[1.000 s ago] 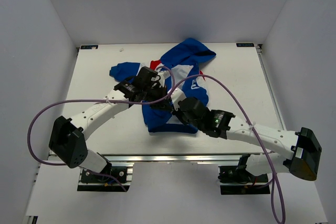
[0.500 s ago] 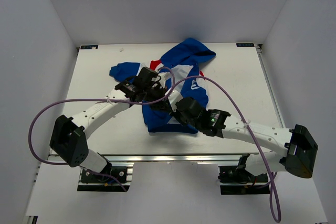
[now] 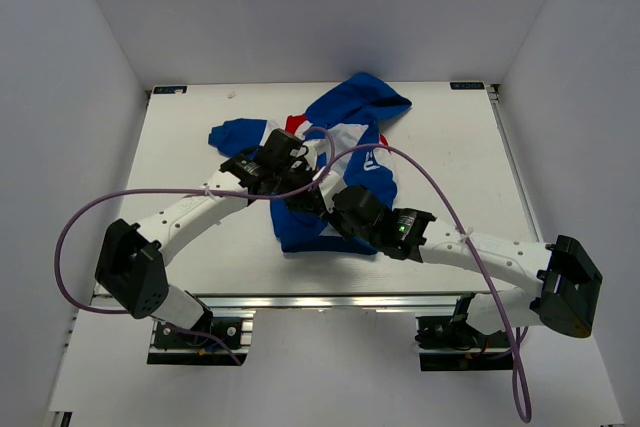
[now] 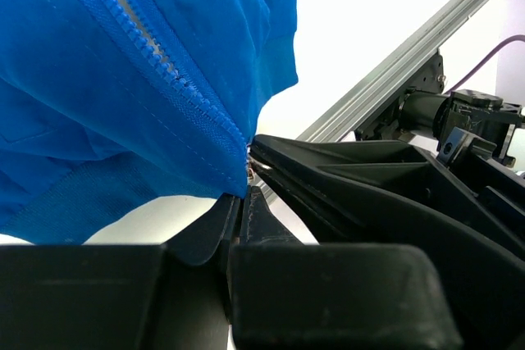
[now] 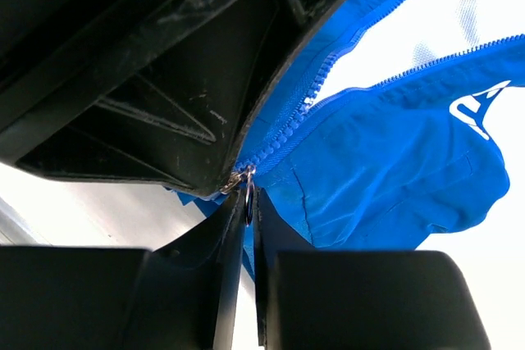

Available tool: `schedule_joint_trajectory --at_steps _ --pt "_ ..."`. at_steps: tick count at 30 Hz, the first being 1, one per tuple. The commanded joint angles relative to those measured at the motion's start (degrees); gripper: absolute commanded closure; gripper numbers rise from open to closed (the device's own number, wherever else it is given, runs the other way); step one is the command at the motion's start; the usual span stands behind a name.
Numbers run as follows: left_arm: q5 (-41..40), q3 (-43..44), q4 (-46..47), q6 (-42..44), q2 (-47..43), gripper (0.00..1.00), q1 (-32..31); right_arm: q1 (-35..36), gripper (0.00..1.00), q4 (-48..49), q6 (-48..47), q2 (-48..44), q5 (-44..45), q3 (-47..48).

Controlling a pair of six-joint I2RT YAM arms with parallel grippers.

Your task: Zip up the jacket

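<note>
The blue jacket (image 3: 350, 137), with white and red panels, lies crumpled mid-table. My left gripper (image 3: 300, 199) is shut on its lower hem, right at the bottom end of the zipper; the left wrist view shows the fingertips (image 4: 240, 202) pinching blue cloth (image 4: 123, 79) below the zipper teeth (image 4: 156, 47). My right gripper (image 3: 318, 209) sits just beside it. Its fingers (image 5: 248, 202) stand a thin slit apart, with the metal zipper pull ring (image 5: 248, 190) inside the slit. I cannot see whether the ring is pinched. Above the ring the zipper runs partly open.
The right gripper's black body (image 4: 394, 194) crowds the left one, nearly touching. An aluminium rail (image 3: 330, 300) lines the table's near edge. Purple cables (image 3: 420, 162) arc over the jacket. White walls close in the back and both sides.
My right arm has shifted only slightly, its gripper staying close to the left gripper at the hem. The left arm and jacket have barely moved.
</note>
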Motion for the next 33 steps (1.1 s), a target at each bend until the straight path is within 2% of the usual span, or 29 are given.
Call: schedule_joint_trajectory --at_steps 1,2,4,5,6,13,21,27,33 --pt "2.6 1.1 0.08 1.47 -0.97 1.0 -1.29 -0.14 0.85 3.53 0.53 0.51 1.02 0.93" --pt "2.69 1.19 -0.01 1.56 -0.97 1.0 -1.38 -0.22 0.84 3.79 0.53 0.51 1.03 0.84" --pt "2.61 1.1 -0.1 1.56 -0.97 1.0 -1.56 -0.31 0.86 3.88 0.53 0.78 0.68 0.84" --pt "2.52 1.19 -0.19 1.56 -0.97 1.0 -1.56 -0.31 0.9 3.79 0.53 0.69 0.24 0.93" --pt "2.43 1.1 -0.27 1.56 -0.97 1.0 -1.56 -0.31 1.0 3.71 0.53 0.69 0.15 0.93" --pt "2.25 1.19 -0.89 1.65 -1.14 1.0 -1.56 -0.66 1.0 2.56 0.53 0.43 3.74 1.63" --pt "2.78 -0.66 -3.7 1.56 -0.79 1.0 -1.56 -1.89 1.0 3.27 1.85 1.48 14.73 3.57" --pt "2.43 -2.24 -5.37 1.38 -0.18 1.0 -2.61 -4.0 1.0 4.14 1.24 2.89 18.16 6.2" --pt "-1.34 -2.76 -9.24 1.38 0.0 1.0 -3.23 -7.78 1.0 3.88 1.15 3.33 19.31 8.13"
